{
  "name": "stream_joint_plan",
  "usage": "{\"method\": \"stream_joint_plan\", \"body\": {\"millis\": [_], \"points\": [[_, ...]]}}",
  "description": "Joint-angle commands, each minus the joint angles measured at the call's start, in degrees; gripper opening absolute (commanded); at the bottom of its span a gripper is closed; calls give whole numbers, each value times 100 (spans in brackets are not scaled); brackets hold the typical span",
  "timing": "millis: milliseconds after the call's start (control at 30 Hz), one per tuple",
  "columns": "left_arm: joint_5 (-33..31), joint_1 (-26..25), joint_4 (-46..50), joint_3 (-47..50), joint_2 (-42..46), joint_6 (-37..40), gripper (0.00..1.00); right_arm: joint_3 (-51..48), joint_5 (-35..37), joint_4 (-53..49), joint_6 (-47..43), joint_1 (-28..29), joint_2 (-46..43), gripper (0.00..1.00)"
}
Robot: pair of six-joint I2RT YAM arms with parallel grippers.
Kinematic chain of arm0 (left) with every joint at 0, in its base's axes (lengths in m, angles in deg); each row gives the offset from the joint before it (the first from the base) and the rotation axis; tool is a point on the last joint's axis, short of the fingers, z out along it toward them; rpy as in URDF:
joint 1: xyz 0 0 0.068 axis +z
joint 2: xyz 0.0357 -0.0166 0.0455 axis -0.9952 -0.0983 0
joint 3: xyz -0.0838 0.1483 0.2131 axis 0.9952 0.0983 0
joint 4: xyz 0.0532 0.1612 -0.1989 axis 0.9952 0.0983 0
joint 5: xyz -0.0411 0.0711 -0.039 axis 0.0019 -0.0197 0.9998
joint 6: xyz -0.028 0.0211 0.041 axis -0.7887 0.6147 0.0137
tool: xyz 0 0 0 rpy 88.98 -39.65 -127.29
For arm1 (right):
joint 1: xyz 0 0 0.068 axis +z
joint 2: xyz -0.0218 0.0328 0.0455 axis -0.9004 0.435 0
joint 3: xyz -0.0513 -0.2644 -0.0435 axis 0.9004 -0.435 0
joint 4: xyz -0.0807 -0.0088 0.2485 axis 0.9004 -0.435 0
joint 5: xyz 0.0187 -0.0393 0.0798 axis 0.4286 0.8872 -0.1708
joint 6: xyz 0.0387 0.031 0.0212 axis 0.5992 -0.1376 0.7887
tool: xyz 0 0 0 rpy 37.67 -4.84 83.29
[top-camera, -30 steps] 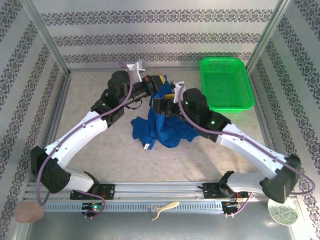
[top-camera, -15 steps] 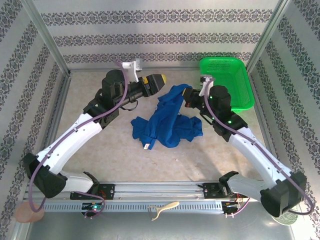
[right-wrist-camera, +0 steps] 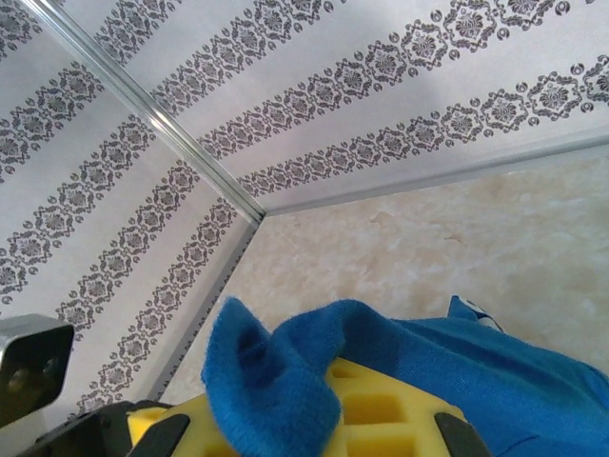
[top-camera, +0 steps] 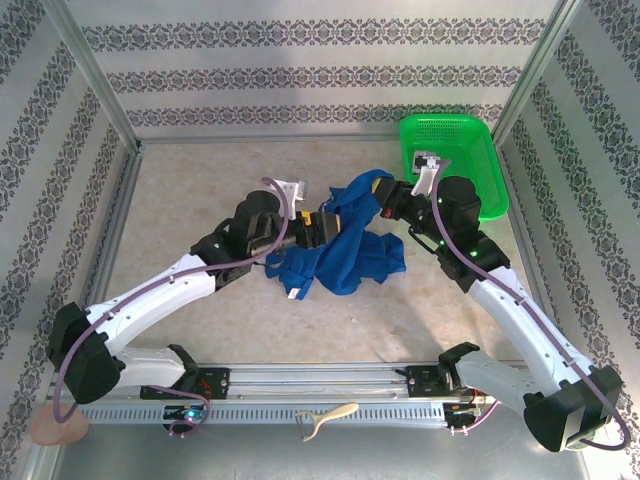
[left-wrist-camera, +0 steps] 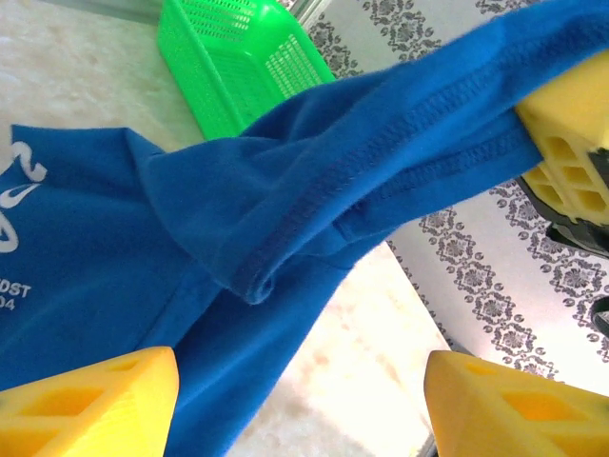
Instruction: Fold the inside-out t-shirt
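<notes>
The inside-out t-shirt point(top-camera: 340, 250) is a royal-blue bunch in the middle of the table, with one edge drawn up toward the back right. My right gripper point(top-camera: 381, 189) is shut on that raised edge; in the right wrist view blue cloth point(right-wrist-camera: 285, 371) is draped over its yellow fingers point(right-wrist-camera: 381, 414). My left gripper point(top-camera: 318, 228) stands open just left of the hanging cloth. In the left wrist view its yellow fingertips point(left-wrist-camera: 86, 400) flank the shirt point(left-wrist-camera: 190, 257), whose hem stretches up to the right gripper's finger point(left-wrist-camera: 561, 143). White lettering point(left-wrist-camera: 14, 190) shows on the cloth.
A green basket point(top-camera: 450, 165) sits at the back right, right behind the right gripper, and it is also in the left wrist view point(left-wrist-camera: 238, 57). Patterned walls close in the table on three sides. A metal rail point(top-camera: 320, 380) runs along the near edge.
My left gripper opened, let go of the shirt and came down to its left side. My right gripper shut on the shirt's edge and pulled it right, toward the basket.
</notes>
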Motion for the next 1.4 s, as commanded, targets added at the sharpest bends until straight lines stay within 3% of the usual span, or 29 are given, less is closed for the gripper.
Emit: {"method": "stream_joint_plan", "body": {"millis": [0, 233, 300, 333, 367, 433, 467, 633, 900, 1033, 1100, 1200, 1367], "points": [[-362, -32, -504, -154, -198, 363, 69, -47, -121, 169, 64, 37, 5, 0], [-463, -32, -459, -707, -792, 591, 69, -80, -97, 153, 79, 76, -41, 0], [-494, -32, -427, -841, -974, 655, 65, -78, -106, 136, 78, 77, -56, 0], [-508, -25, -417, -908, -1055, 687, 59, -72, -106, 127, 68, 75, -53, 0], [-536, -4, -383, -990, -1121, 702, 45, -71, -89, 90, 49, 77, -56, 0], [-512, 82, -291, -1200, -1165, 694, 9, -63, -7, -26, -12, 48, -68, 0], [-509, 151, -164, -1377, -1152, 677, 0, -78, 61, -103, -50, 12, -67, 0], [78, 593, 551, -2404, -1022, 267, 0, -161, 464, -465, -204, -361, -69, 0], [1084, 785, 480, -2968, -955, -363, 0, 35, 222, -513, -241, -520, 18, 0], [1187, 794, 424, -2951, -940, -470, 0, 174, 130, -515, -242, -515, 75, 0], [1283, 802, 278, -2878, -928, -527, 11, 219, 105, -517, -240, -522, 87, 0], [1295, 803, 323, -2876, -954, -526, 12, 293, 92, -545, -253, -531, 105, 0], [463, 811, 1218, -2935, -894, -145, 12, 405, 93, -571, -240, -549, 88, 0]]}}
